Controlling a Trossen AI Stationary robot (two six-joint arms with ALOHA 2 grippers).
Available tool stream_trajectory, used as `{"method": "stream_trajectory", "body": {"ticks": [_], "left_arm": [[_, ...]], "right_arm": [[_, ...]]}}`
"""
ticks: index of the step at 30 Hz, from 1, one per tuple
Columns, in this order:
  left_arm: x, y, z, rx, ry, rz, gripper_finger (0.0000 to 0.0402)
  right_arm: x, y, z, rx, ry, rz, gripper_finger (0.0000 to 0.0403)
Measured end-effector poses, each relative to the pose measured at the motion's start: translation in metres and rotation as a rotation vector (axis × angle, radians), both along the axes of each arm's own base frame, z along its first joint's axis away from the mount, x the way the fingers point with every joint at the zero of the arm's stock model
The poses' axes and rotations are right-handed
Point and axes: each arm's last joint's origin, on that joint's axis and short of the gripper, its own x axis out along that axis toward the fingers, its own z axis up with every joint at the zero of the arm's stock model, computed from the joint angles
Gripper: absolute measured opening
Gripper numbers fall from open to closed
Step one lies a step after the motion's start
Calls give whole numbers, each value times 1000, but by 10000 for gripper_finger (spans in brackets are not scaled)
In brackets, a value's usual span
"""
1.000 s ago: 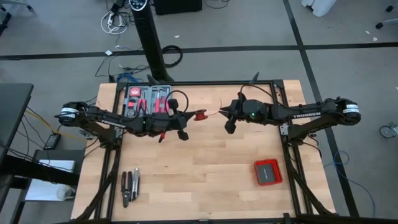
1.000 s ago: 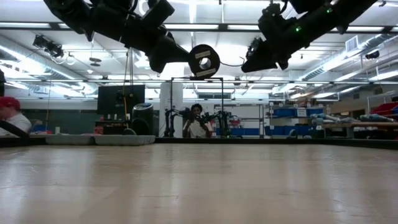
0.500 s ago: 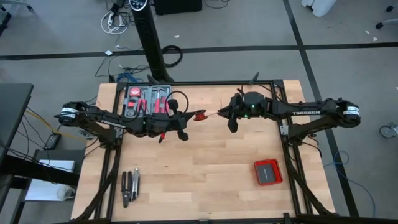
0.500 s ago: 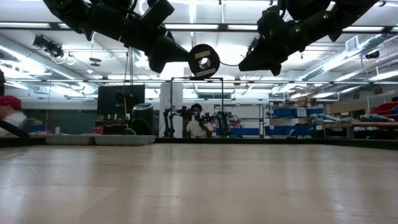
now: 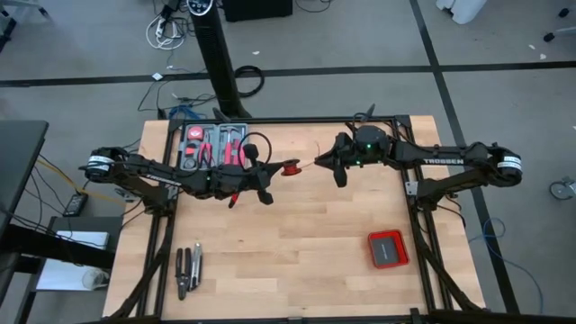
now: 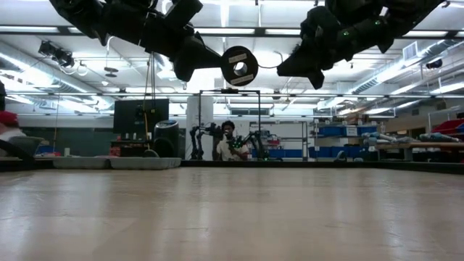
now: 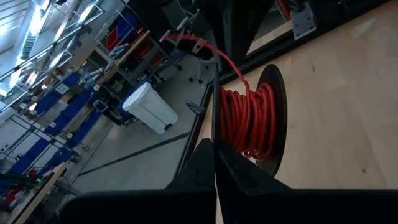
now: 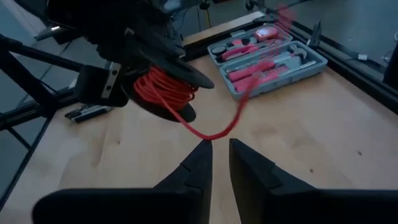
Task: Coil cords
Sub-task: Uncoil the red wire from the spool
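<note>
The red wire [image 7: 249, 118] is sitting wound on a black spool [image 5: 291, 167], suspended above the bench [image 5: 297, 252] at mid-width. The left gripper [image 5: 270, 175] is clamping the spool, fingers closed. The right gripper [image 5: 326, 163], fingers slightly parted, is at the wire near its free end, not yet pinching it. A tool case [image 5: 214, 144] is lying beyond.

Spool [image 5: 291, 167] of wire [image 7: 249, 118] held above table [image 5: 297, 261] centre-rear, at tip of left gripper [image 5: 270, 176]. Right gripper [image 5: 333, 167] just right of spool, wire strand spanning the gap. Tool case [image 5: 214, 144] at rear left corner, behind left arm. Pliers [image 5: 188, 270] at front left. Square box [image 5: 388, 248] at front right, well apart from both grippers.
</note>
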Motion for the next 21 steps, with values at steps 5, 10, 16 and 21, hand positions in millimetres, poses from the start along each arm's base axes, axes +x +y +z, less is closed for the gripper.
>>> {"method": "stream_trajectory", "body": {"ticks": [5, 10, 16, 21], "left_arm": [[0, 0, 0, 0, 1, 0, 0], [0, 0, 0, 0, -1, 0, 0], [0, 0, 0, 0, 1, 0, 0], [0, 0, 0, -1, 2, 0, 0]], "right_arm": [[0, 2, 1, 21, -12, 40, 46], [0, 2, 2, 24, -14, 47, 45], [0, 2, 2, 26, -14, 46, 34], [-1, 2, 0, 30, 1, 47, 8]]}}
